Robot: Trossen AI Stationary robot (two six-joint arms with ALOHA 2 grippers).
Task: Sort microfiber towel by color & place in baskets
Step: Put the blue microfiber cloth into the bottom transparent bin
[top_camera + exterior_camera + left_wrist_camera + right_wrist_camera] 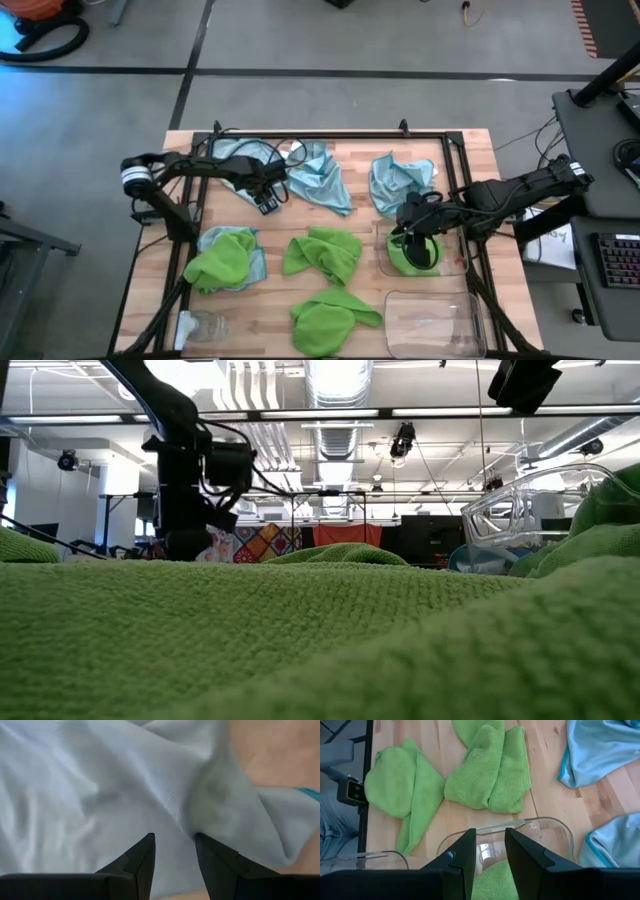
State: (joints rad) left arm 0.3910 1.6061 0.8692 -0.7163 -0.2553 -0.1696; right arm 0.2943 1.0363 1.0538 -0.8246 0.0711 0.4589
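My left gripper (267, 198) (174, 840) hangs open, pointing down, over a pale blue towel (100, 785) at the table's far left (238, 160). My right gripper (415, 236) (489, 837) is open and holds nothing. It stands above the far clear basket (455, 262) (540, 822), in which one lime green towel (412, 254) (495, 880) lies. Two more blue towels (322, 176) (398, 182) lie along the far side. Three green towels (222, 260) (325, 252) (330, 312) lie nearer, the left one on a blue towel. My left gripper comes down from above on the pale blue towel, with a raised fold (205, 820) right at one fingertip (200, 842). I cannot tell whether the fingers touch the cloth. The towel lies rumpled on the table.
A second clear basket (436, 322) stands at the near right, with no towel in it. A small glass jar (205, 325) stands at the near left corner. A black frame (330, 135) borders the wooden table. In the low view a green towel (300, 640) fills the foreground.
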